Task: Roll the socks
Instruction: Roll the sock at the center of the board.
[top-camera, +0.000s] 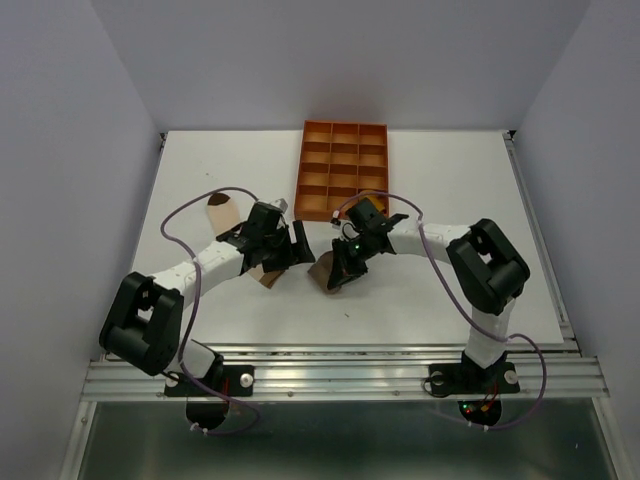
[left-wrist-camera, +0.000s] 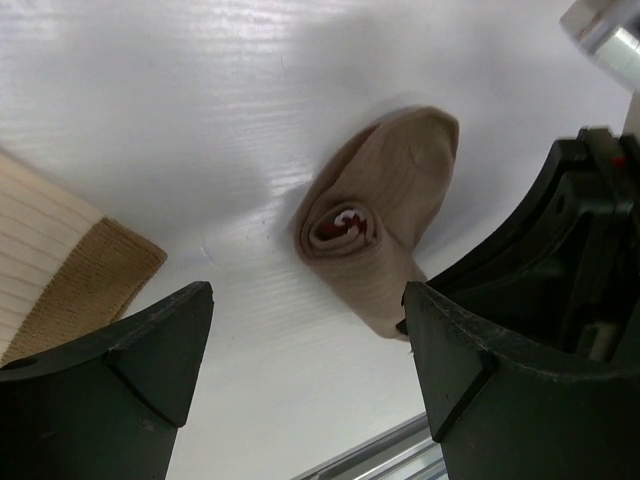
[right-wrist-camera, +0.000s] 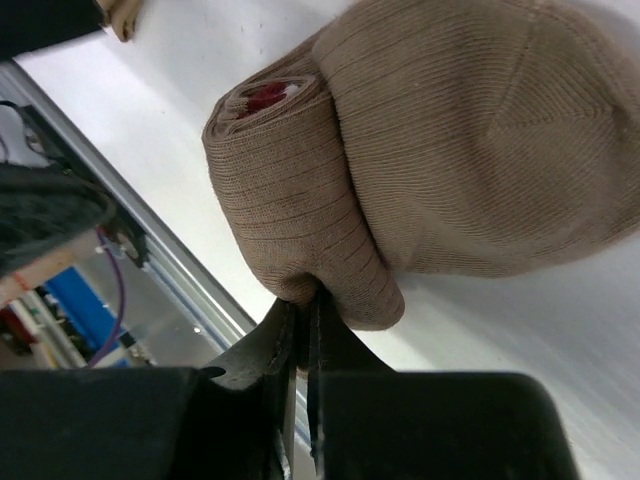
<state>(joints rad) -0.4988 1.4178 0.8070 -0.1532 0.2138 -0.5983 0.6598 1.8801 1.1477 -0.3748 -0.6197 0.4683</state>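
A taupe-brown sock (top-camera: 326, 276) lies rolled on the white table between the two grippers, its striped cuff coiled inside the roll (left-wrist-camera: 345, 225). My right gripper (right-wrist-camera: 305, 300) is shut on a fold of fabric at the edge of this roll (right-wrist-camera: 300, 200). My left gripper (left-wrist-camera: 305, 300) stands open just left of the roll, with nothing between its fingers. The cream sock (left-wrist-camera: 55, 265) with its tan band (top-camera: 221, 212) lies flat under the left arm. A mustard-yellow sock (top-camera: 367, 208) shows at the tray's near edge, partly hidden by the right arm.
The orange gridded tray (top-camera: 343, 165) sits at the back centre of the table (top-camera: 450, 190). The metal rail (top-camera: 340, 372) of the table's near edge runs along the bases of both arms. The right gripper's black body (left-wrist-camera: 590, 230) fills the right of the left wrist view.
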